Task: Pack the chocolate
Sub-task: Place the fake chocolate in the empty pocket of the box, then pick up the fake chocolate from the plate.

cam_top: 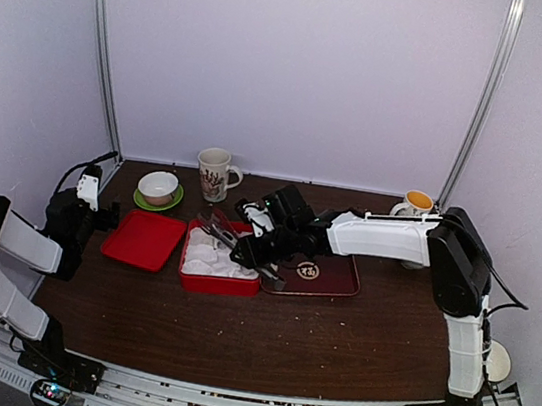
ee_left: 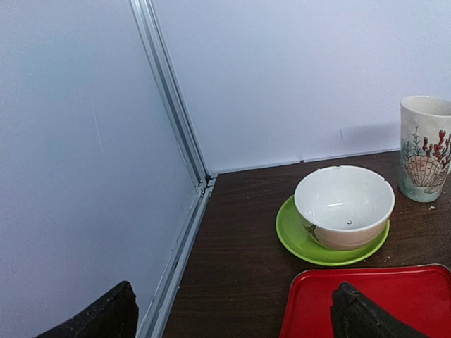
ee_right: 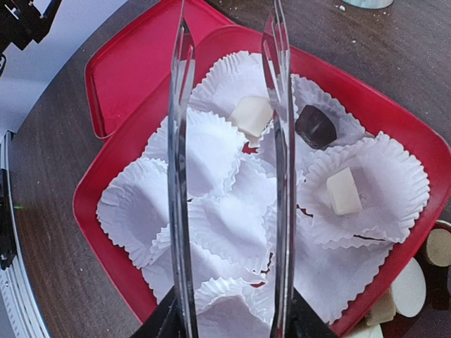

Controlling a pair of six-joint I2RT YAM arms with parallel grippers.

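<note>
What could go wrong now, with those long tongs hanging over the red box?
1. The right claw has its tongs low over the frilly paper cups; they might snag or crumple one and shift the white chocolate already packed.
2. The cups overlap loosely in the box, so the next piece could land between cups rather than inside one.
3. More pieces lie just past the box's rim; reaching for them, the tongs might catch that rim.

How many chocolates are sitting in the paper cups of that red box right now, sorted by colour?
Cream-white chocolate pieces: 2
Dark brown chocolate pieces: 1
Total in the red box: 3
</note>
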